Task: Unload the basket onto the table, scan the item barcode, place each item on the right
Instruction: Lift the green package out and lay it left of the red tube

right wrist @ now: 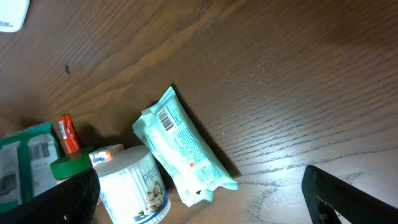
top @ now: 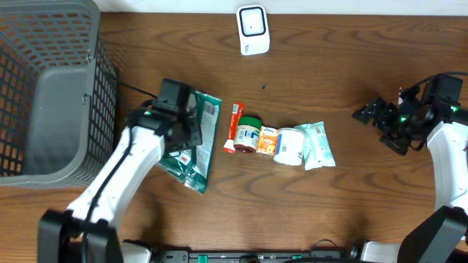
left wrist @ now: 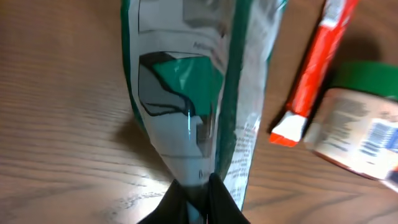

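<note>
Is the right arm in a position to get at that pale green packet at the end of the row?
Probably yes. The right pincer is open, and the pale green packet is the row's nearest item, with only bare table between them. A white tub lies at its far side.

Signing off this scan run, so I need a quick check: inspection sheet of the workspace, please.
Surface: brown wooden table, nothing wrong seen.
Job's things: green-and-white bag, held at one end; white scanner at the far edge, apart from it.
Clutter: red tube, green-lidded jar, white tub and pale green packet in a row beside the bag.
Grippers: left gripper shut on the bag; right gripper open, holding nothing.
Cables: thin dark cable along the left arm.
Surroundings: grey basket at the left.
</note>
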`<action>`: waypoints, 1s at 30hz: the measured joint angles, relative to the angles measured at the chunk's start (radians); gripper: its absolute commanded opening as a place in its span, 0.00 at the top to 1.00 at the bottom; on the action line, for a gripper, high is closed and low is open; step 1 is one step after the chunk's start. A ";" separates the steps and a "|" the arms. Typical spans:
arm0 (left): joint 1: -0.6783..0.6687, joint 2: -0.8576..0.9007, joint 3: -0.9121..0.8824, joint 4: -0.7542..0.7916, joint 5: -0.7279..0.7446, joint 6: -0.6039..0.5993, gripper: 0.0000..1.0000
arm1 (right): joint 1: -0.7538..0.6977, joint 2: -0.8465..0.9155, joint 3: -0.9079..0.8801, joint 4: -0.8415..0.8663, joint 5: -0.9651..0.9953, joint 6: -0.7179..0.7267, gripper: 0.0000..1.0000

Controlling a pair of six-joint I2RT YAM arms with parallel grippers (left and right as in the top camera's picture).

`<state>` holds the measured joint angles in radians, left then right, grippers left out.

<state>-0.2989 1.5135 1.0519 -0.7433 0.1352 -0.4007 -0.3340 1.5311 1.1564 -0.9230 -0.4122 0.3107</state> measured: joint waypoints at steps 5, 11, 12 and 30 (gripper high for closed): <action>-0.026 0.061 -0.001 0.008 0.013 -0.005 0.92 | 0.000 0.000 0.000 0.000 0.000 0.000 0.01; -0.032 0.067 -0.001 0.008 0.017 -0.012 0.50 | 0.000 0.000 0.000 0.000 0.000 0.000 0.01; -0.032 0.067 -0.001 0.008 0.016 -0.006 0.39 | 0.000 0.000 0.000 0.000 0.000 0.000 0.01; 0.151 -0.172 0.111 -0.186 -0.068 0.060 0.93 | 0.000 0.000 0.000 0.000 0.000 0.000 0.01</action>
<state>-0.1474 1.3415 1.1629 -0.9295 0.0673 -0.3405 -0.3340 1.5311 1.1564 -0.9234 -0.4122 0.3107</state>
